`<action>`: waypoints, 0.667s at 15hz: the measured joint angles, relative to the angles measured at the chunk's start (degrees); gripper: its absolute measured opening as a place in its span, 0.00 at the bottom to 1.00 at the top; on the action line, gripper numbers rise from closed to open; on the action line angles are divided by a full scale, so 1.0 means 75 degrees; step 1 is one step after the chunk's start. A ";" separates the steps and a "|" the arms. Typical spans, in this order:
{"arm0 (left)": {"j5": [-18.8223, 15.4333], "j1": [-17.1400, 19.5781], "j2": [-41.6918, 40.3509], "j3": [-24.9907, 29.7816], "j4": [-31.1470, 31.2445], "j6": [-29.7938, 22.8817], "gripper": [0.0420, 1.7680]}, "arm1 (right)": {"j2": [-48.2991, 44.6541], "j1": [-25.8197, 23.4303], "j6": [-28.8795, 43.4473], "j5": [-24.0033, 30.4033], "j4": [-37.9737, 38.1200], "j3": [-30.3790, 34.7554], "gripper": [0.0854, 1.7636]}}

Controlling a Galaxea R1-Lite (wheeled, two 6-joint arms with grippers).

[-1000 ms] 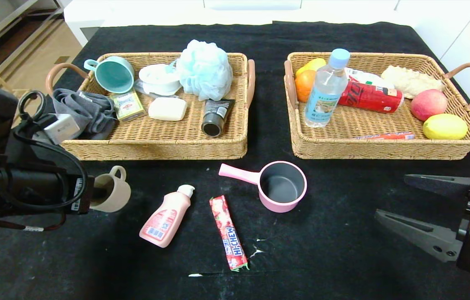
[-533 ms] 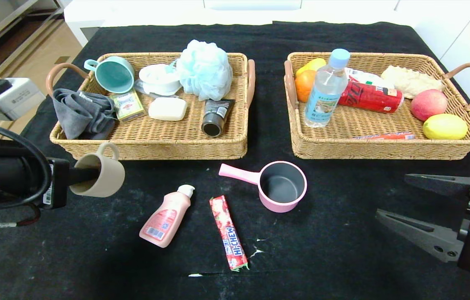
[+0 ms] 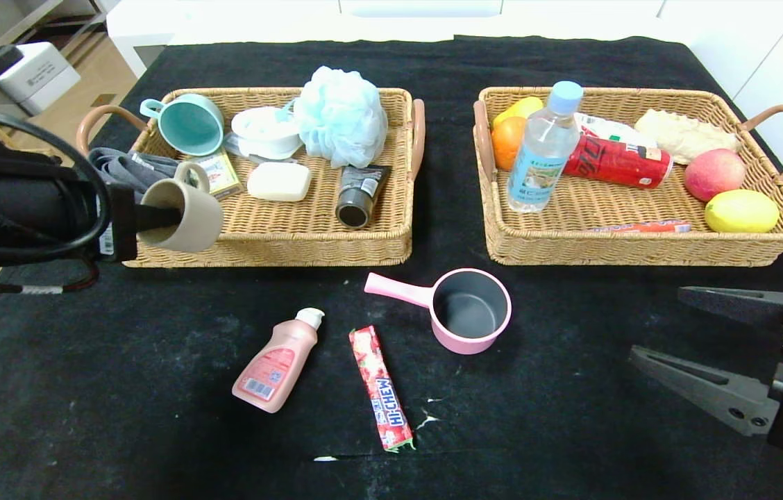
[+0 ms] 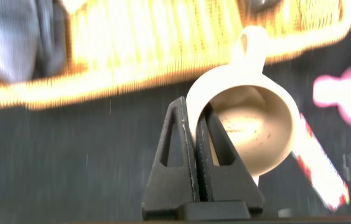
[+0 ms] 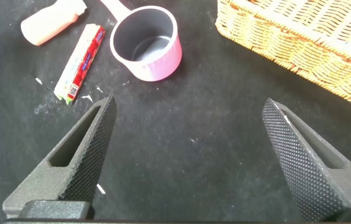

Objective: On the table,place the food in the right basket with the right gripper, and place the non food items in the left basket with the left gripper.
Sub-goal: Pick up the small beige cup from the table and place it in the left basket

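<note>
My left gripper (image 3: 155,217) is shut on the rim of the small beige cup (image 3: 187,219), one finger inside it. The cup lies tipped on its side in the air over the left basket's front wall (image 3: 280,244). In the left wrist view the cup (image 4: 259,134) hangs from the gripper (image 4: 195,111). The pink saucepan (image 3: 471,312), the pink squeeze bottle (image 3: 277,361) and the Hi-Chew stick (image 3: 381,389) lie on the table (image 3: 121,403). The clear bottle (image 3: 541,156) and the orange sausage stick (image 3: 641,227) lie in the right basket (image 3: 641,248). My right gripper (image 3: 655,323) hovers open and empty at the right.
The left basket holds a teal mug (image 3: 187,123), a blue bath pouf (image 3: 341,114), a soap bar (image 3: 279,182), a grey cloth and small packs. The right basket holds a red can (image 3: 617,161), an apple (image 3: 714,173), a lemon (image 3: 741,211) and an orange.
My left gripper has lifted the beige cup off the table and carried it up towards the left basket's front left part. The right arm has stayed still.
</note>
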 joint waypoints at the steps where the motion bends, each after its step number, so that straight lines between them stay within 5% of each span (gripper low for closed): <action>1: 0.0011 0.0000 0.0216 -0.0063 -0.0319 0.0007 0.06 | -0.0003 0.0000 0.0003 0.0000 0.0000 -0.0002 0.97; 7: 0.0150 -0.0093 0.1536 -0.0790 -0.1851 0.0128 0.06 | -0.0008 -0.0102 0.0007 0.0000 -0.0008 -0.0037 0.97; 10: 0.0385 -0.0306 0.1973 -0.1253 -0.1990 0.0255 0.06 | -0.0018 -0.0122 0.0010 0.0000 -0.0002 -0.0049 0.97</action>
